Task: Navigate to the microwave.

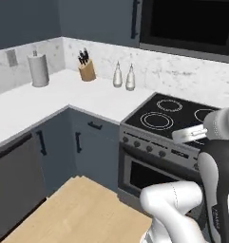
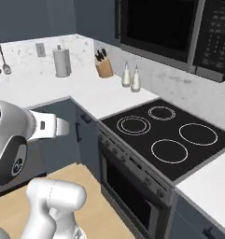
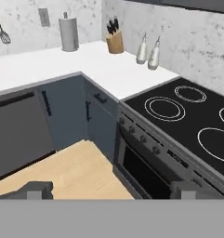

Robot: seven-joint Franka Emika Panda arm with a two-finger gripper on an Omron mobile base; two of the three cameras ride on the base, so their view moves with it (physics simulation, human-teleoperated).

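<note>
The microwave [image 2: 167, 30] is mounted high on the wall directly above the cooktop [image 2: 167, 137], so the base faces the stove while the hand [image 3: 111, 189], fingers spread and empty, is carried clear of the bench [image 1: 63, 97].

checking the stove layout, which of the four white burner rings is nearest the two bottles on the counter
The back-left ring on the cooktop, smallest of the four. It lies closest to the backsplash and to the two bottles; the other three sit farther forward or to the right.
</note>
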